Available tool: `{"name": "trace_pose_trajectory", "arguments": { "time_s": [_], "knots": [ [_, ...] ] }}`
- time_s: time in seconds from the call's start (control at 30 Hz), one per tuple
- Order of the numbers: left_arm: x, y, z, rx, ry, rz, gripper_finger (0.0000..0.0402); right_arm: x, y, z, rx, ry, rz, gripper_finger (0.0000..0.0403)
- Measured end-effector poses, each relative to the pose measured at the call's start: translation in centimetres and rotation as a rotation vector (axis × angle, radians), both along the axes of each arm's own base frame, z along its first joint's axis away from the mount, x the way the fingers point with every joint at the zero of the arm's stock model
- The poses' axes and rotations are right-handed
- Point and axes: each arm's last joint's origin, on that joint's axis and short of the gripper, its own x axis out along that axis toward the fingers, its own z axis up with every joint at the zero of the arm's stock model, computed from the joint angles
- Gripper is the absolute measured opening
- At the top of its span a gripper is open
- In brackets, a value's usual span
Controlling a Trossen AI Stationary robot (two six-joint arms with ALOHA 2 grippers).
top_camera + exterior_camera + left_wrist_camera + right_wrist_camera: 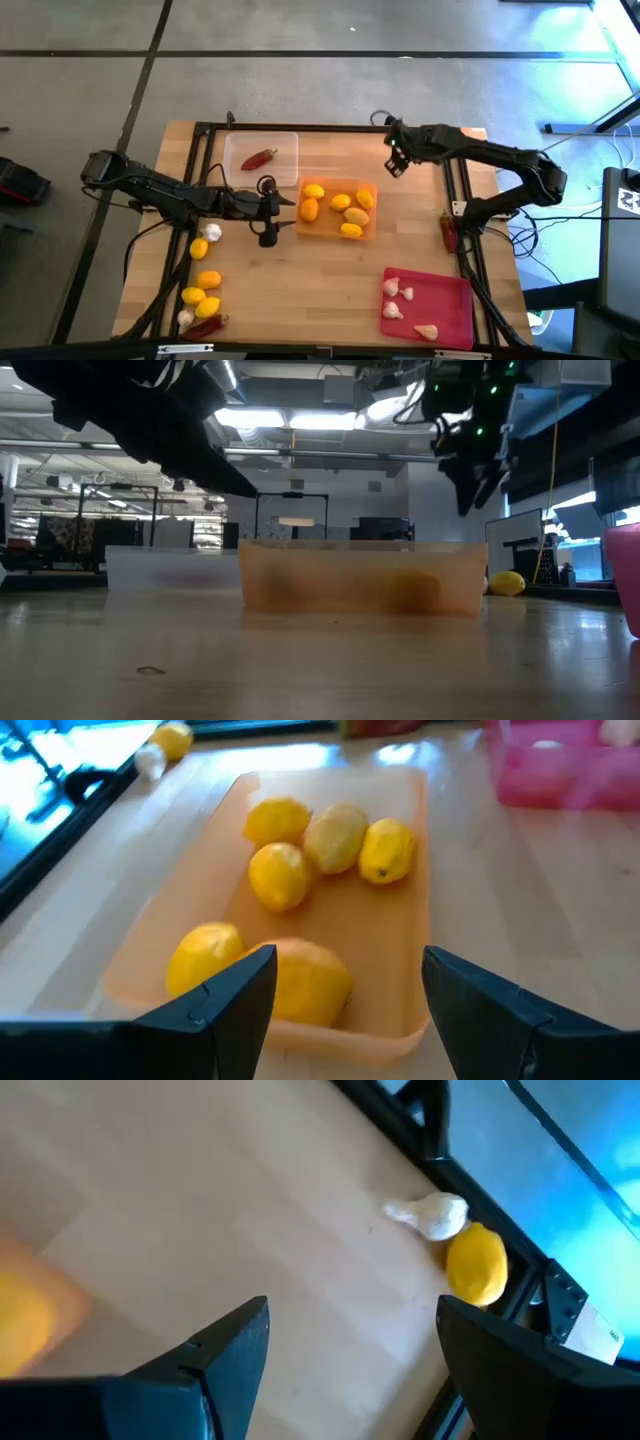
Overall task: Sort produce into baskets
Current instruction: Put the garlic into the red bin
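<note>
The orange tray (371,231) holds several yellow lemons (340,202), which also show in the left wrist view (278,875). My left gripper (268,218) hovers open and empty at the tray's left end (345,970). My right gripper (395,160) hangs open and empty above the table beyond the tray's far right corner (470,485). The clear tray (285,175) holds one red chili (259,158). The red-pink tray (450,295) holds several garlic bulbs (396,290). Loose lemons (208,279), garlic (213,232) and a chili (205,326) lie on the table's near left.
Black rails run along the table's left (196,180) and right (462,200) sides. Another chili (448,232) lies by the right rail. The right wrist view shows a garlic bulb (432,1213) and a lemon (477,1263) beside a black rail. Bare wood lies between the orange and red-pink trays.
</note>
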Motion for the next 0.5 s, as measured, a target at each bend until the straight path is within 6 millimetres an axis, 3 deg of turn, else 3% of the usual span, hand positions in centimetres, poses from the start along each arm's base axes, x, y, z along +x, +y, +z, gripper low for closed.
{"name": "trace_pose_trajectory", "arguments": {
  "time_s": [0.17, 0.5],
  "knots": [
    [0.2, 0.7, 0.3, 0.026, -0.018, -0.072, 0.0246, -0.2, -4.0, -1.4, 0.026, -0.009, -0.05, 0.028],
    [0.2, 1.9, 0.2, 0.032, -0.006, -0.027, 0.0246, -2.6, -11.1, -5.6, 0.121, 0.034, -0.158, 0.028]
  ]
}}
